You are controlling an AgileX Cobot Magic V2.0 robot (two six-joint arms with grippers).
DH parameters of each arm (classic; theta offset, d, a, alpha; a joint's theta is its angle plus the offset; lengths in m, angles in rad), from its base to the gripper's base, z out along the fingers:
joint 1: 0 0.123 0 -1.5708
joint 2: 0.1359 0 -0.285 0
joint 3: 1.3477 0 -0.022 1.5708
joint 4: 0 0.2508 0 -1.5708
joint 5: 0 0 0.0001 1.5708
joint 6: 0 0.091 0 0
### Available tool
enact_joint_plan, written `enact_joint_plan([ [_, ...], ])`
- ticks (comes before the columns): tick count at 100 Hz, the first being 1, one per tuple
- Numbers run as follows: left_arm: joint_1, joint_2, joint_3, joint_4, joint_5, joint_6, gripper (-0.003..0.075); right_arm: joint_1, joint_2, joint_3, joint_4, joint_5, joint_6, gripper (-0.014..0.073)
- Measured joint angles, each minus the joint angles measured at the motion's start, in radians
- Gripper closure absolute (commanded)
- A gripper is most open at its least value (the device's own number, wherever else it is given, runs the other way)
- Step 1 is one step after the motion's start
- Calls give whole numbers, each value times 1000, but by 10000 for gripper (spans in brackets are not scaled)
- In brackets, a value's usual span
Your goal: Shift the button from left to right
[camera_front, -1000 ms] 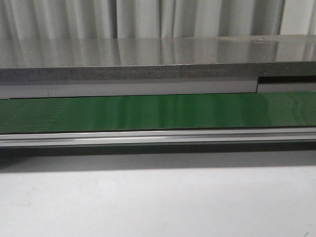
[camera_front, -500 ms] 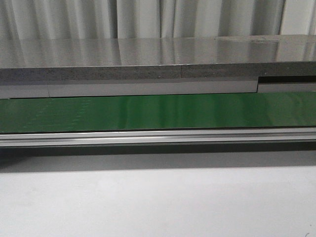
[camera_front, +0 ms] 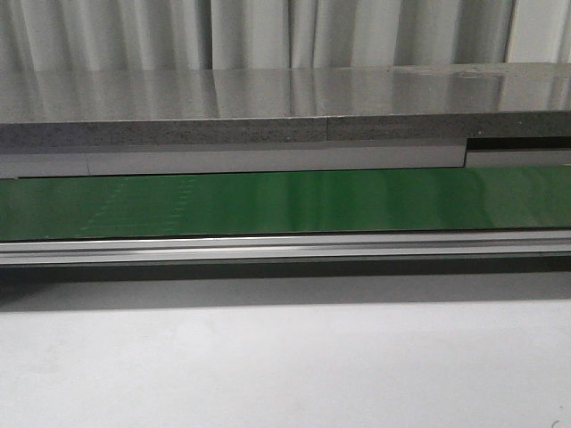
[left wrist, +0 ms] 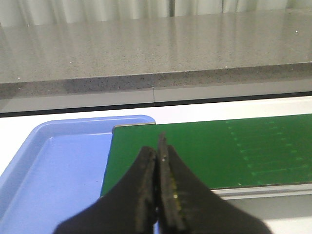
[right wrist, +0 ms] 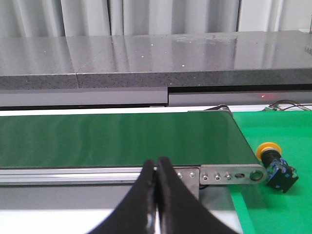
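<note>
The button [right wrist: 274, 165], a yellow ring on a black boxy body, lies on its side on a bright green mat [right wrist: 287, 204] just past the right end of the conveyor. It shows only in the right wrist view. My right gripper [right wrist: 157, 165] is shut and empty, in front of the conveyor rail, well to the left of the button. My left gripper [left wrist: 158, 146] is shut and empty over the left end of the green belt [left wrist: 219, 151], beside a blue tray [left wrist: 53, 165]. Neither gripper shows in the front view.
The green conveyor belt [camera_front: 285, 203] runs across with an aluminium rail [camera_front: 285, 248] along its near side. A grey stone counter [camera_front: 285, 107] stands behind it, curtains beyond. The blue tray holds nothing that I can see. White tabletop [camera_front: 285, 366] lies in front.
Faint marks on the green belt surface have shifted along it in the front view. Nothing else has moved.
</note>
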Motion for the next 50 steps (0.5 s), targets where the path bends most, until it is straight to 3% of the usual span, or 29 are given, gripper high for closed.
enact_joint_plan([
  [37, 0, 0, 5, 0, 0, 0, 741, 0, 0, 0, 0, 0, 1, 662],
  [50, 0, 0, 40, 2, -60, 0, 741, 0, 0, 0, 0, 0, 1, 662],
])
